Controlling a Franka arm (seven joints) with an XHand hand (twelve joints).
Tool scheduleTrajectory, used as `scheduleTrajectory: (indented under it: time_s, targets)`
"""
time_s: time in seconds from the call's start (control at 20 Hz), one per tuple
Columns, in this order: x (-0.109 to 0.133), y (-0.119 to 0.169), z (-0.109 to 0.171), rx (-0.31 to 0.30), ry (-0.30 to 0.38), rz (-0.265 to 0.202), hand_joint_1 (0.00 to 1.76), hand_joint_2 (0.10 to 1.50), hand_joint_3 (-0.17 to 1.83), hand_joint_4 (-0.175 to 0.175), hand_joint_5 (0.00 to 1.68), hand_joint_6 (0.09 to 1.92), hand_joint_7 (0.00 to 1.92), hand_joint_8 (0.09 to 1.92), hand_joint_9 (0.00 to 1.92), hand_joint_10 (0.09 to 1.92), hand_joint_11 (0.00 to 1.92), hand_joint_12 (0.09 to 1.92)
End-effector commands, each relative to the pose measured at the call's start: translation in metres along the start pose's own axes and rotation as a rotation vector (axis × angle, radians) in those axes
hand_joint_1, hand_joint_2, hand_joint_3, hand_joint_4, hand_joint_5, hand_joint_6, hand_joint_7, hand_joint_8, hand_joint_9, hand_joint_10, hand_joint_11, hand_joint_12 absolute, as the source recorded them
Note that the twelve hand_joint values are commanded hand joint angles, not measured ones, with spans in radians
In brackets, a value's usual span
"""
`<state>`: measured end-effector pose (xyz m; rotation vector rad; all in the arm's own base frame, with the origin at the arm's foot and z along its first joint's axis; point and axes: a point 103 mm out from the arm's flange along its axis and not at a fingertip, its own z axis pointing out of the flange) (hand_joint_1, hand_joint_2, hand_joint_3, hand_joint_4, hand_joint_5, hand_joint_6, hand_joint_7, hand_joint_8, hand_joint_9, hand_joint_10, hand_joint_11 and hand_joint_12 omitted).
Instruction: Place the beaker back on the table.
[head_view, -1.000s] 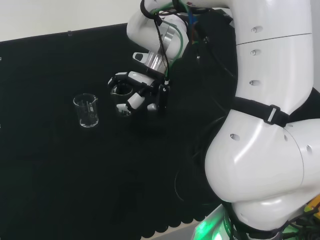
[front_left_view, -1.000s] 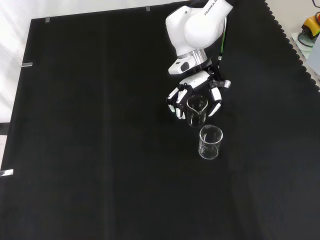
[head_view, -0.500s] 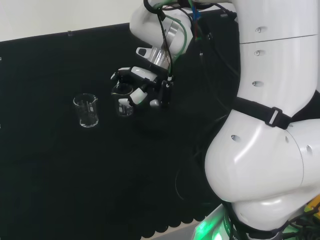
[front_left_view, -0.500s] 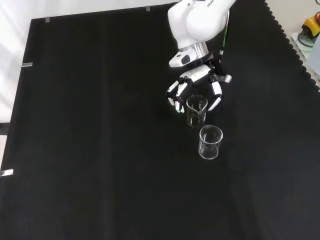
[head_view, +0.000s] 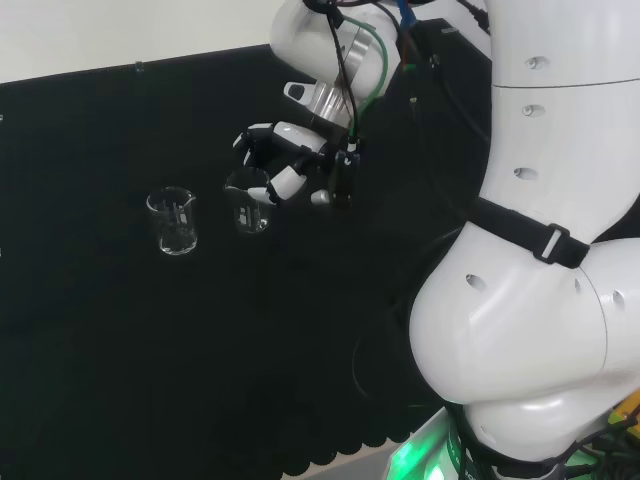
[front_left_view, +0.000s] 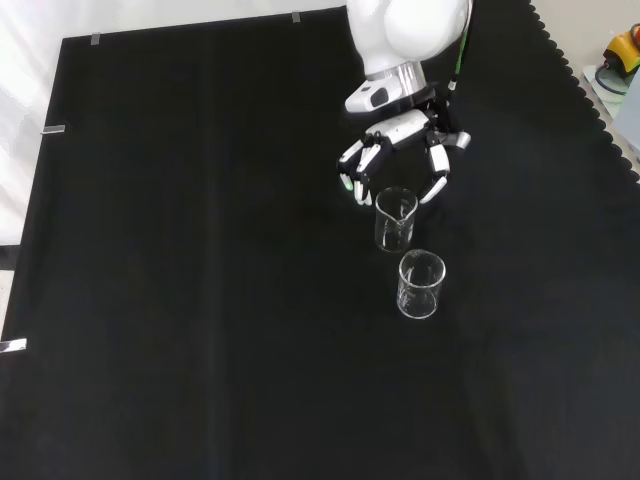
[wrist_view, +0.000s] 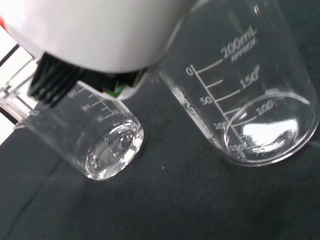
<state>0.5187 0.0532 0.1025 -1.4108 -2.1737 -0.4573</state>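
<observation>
Two clear glass beakers stand on the worktop (front_left_view: 200, 300) here: one beaker (front_left_view: 396, 219) nearer the arm, a second beaker (front_left_view: 420, 285) just beyond it. One robot hand (front_left_view: 400, 150) above them, and one black cloth (head_view: 120, 350) covering the whole surface

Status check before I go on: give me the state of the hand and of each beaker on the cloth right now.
Hand: open, fingers spread, above and just behind the nearer beaker, holding nothing.
Beaker by the hand: upright on the cloth, released, looks empty.
Second beaker: upright on the cloth, apart from the first, looks empty.
Black cloth: flat, covering the bench.
</observation>
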Motion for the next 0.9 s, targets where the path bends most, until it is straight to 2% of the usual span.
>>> scheduleTrajectory:
  time_s: [0.05, 0.25, 0.65, 0.9]
  targets:
    - [0.003, -0.014, -0.015, -0.036, -0.027, 0.017, 0.99, 0.31, 1.01, -0.045, 0.41, 0.58, 0.74, 0.65, 0.9, 0.09, 0.18, 1.33]
    - [0.012, -0.027, -0.029, -0.041, -0.023, 0.001, 0.99, 0.31, 1.01, -0.045, 0.41, 0.58, 0.74, 0.65, 0.9, 0.09, 0.18, 1.33]
    - [0.021, -0.043, -0.052, -0.073, -0.063, 0.032, 0.98, 0.32, 1.01, -0.044, 0.42, 0.57, 0.74, 0.65, 0.9, 0.09, 0.18, 1.33]
    - [0.026, -0.047, -0.051, -0.071, -0.084, 0.047, 0.98, 0.32, 1.01, -0.044, 0.42, 0.57, 0.74, 0.65, 0.9, 0.09, 0.18, 1.33]
